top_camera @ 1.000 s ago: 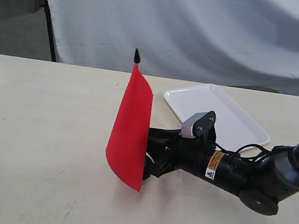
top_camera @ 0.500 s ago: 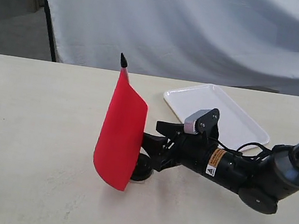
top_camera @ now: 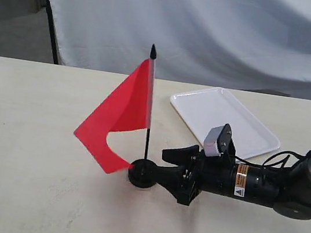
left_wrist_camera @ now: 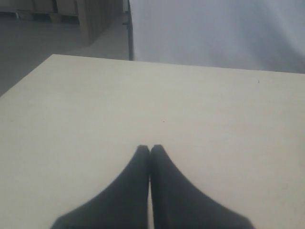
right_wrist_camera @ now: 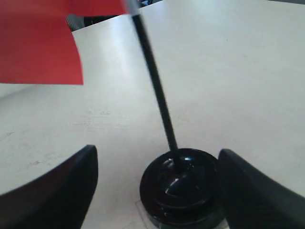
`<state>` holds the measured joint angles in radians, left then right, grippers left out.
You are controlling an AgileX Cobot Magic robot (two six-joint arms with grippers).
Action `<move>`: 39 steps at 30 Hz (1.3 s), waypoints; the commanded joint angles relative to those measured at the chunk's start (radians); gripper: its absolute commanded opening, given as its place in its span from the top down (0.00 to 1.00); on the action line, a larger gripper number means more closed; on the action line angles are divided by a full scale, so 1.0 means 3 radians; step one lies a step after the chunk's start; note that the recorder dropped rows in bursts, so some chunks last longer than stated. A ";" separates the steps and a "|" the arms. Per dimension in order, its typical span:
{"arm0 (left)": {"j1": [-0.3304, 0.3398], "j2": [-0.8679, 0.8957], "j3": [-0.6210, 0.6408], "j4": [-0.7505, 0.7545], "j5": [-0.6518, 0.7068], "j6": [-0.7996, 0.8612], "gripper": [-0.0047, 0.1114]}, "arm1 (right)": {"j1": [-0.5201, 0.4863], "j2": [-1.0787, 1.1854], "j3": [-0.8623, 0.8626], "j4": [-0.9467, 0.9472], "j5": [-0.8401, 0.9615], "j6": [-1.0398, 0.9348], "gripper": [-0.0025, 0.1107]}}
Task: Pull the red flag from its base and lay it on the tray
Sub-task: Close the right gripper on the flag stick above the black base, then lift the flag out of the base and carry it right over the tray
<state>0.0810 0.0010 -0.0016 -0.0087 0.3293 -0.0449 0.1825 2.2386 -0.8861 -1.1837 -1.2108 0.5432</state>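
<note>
The red flag (top_camera: 118, 111) stands upright on its thin black pole, seated in the round black base (top_camera: 142, 174) on the table. Its cloth (right_wrist_camera: 38, 45) hangs out to the left. My right gripper (top_camera: 168, 171) hovers low over the table just right of the base, open, one finger beside the disc and the other apart from it. In the right wrist view the base (right_wrist_camera: 183, 188) sits between the spread fingers (right_wrist_camera: 57, 191), close against one of them. The white tray (top_camera: 225, 121) lies behind, empty. My left gripper (left_wrist_camera: 150, 149) is shut on nothing over bare table.
A white cloth backdrop (top_camera: 215, 31) hangs behind the table's far edge. The pale tabletop (top_camera: 36, 134) stretches left of the flag. A black cable (top_camera: 272, 156) loops by the right arm near the tray's front edge.
The flag was tilted with the right gripper around its pole; now it stands upright on the table, the cloth has swung left, and the gripper has opened and drawn back right.
</note>
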 commanded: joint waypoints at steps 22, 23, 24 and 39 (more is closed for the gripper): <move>0.0007 -0.0003 0.0005 0.0011 -0.0014 0.0000 0.96 | 0.0718 -0.0012 -0.0287 0.1189 0.0390 -0.0489 0.98; 0.0007 -0.0003 0.0005 0.0011 -0.0014 0.0000 0.96 | 0.0718 -0.0012 -0.0287 0.1189 0.0365 -0.0489 0.98; 0.0007 -0.0003 0.0005 0.0011 -0.0014 0.0000 0.96 | 0.0718 -0.0012 -0.0287 0.1189 0.0317 -0.0489 0.98; 0.0007 -0.0003 0.0005 0.0011 -0.0014 0.0000 0.96 | 0.0641 -0.0690 -0.0281 0.1158 0.0701 0.0113 0.98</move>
<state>0.0810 0.0010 -0.0016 -0.0087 0.3293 -0.0449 0.3993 2.1117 -0.9695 -0.8345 -1.0681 0.5030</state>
